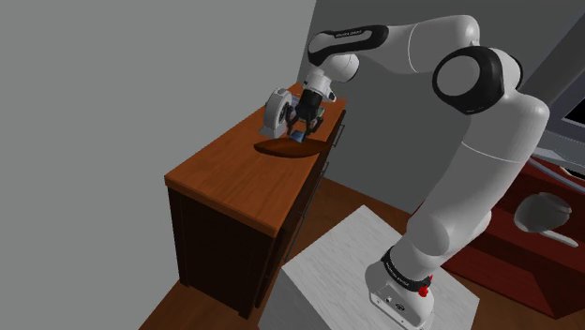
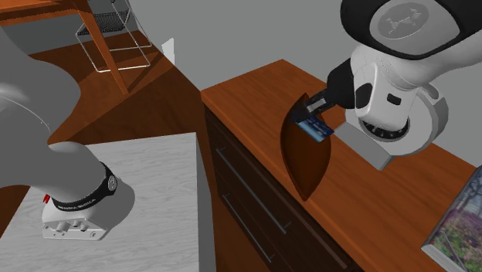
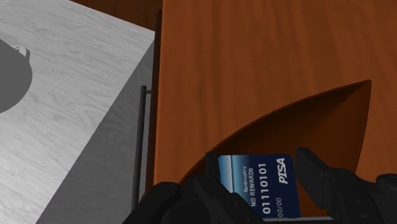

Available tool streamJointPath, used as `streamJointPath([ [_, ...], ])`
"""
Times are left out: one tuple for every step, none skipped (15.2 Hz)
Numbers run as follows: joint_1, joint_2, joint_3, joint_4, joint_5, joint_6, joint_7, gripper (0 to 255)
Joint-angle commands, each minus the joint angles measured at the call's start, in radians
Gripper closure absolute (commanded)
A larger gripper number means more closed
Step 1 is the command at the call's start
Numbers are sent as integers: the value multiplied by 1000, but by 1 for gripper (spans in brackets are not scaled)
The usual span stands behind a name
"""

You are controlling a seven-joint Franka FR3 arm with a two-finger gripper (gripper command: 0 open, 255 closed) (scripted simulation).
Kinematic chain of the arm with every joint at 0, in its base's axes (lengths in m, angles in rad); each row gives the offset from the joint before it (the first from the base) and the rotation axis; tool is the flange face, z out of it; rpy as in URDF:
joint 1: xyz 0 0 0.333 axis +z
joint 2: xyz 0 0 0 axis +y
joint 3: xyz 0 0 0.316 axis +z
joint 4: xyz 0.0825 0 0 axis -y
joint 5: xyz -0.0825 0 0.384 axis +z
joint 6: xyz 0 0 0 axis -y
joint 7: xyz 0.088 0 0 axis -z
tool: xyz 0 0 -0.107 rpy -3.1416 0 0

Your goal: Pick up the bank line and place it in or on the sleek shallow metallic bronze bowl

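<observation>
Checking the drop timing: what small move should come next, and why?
Probably open the claw now. It clasps the blue card right over the brown bowl, so releasing it should let the card fall inside.

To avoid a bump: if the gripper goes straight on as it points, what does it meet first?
Probably the inside of the brown bowl, just beyond the blue card the gripper holds; depth is unclear.
</observation>
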Motion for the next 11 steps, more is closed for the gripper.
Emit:
streamJointPath([
  [1,10,1,-12,1,21,-8,255],
  [2,15,1,-19,2,32,-12,255],
  [2,20,1,-25,3,42,-17,255],
  [3,25,1,-32,3,53,-21,255],
  [3,29,1,-36,4,60,-24,255],
  [3,28,1,-36,4,60,-24,255],
  [3,29,1,-36,4,60,-24,255],
  [3,29,1,-36,4,60,-24,255],
  [3,29,1,-36,4,60,-24,255],
  [3,29,1,-36,4,60,-24,255],
  [3,29,1,-36,4,60,-24,255],
])
